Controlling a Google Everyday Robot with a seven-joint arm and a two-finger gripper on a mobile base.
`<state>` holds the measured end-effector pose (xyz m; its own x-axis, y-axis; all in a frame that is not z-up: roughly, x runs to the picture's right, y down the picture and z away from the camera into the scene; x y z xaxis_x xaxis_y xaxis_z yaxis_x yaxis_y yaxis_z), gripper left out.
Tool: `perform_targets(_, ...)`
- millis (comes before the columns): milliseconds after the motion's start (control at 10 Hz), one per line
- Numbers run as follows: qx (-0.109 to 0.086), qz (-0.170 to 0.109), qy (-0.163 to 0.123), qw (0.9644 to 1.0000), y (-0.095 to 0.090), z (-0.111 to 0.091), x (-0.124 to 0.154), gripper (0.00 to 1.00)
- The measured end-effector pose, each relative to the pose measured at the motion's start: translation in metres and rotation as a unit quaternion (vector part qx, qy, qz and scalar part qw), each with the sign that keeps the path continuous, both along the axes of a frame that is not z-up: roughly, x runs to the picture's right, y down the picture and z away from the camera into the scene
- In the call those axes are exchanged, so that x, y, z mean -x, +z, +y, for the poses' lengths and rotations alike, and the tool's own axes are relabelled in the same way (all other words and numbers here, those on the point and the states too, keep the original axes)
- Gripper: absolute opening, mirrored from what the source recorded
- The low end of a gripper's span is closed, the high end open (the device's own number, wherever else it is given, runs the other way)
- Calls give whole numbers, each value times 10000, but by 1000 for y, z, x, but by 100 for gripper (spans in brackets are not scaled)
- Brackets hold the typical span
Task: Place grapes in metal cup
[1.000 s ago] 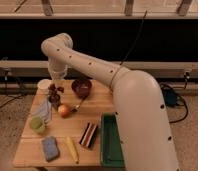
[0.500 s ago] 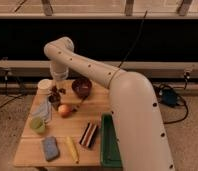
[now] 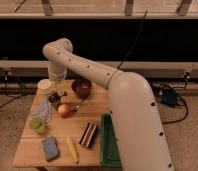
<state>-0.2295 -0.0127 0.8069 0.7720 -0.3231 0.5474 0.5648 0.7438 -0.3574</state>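
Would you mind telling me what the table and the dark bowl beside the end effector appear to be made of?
The table looks like pale wood with a matte finish, going by its warm, even tone. The dark bowl seems glazed ceramic or plastic, its maroon rim faintly glossy. The end effector hangs at the table's back left, beside the bowl.

The white arm reaches from the lower right across the wooden table and bends down over its far left part. The gripper hangs at the arm's end, right over the dark grapes. From the grapes, the white round cup sits at 11 o'clock, the maroon bowl at 2 o'clock, and the apple just beside at 5 o'clock. A green cup lies at 7 o'clock; a blue sponge and a yellow banana lie nearer the front edge. A green tray lines the table's right side.
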Motion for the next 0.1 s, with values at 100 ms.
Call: perform_targets(100,2,12,6,10000,1,0,-2,80)
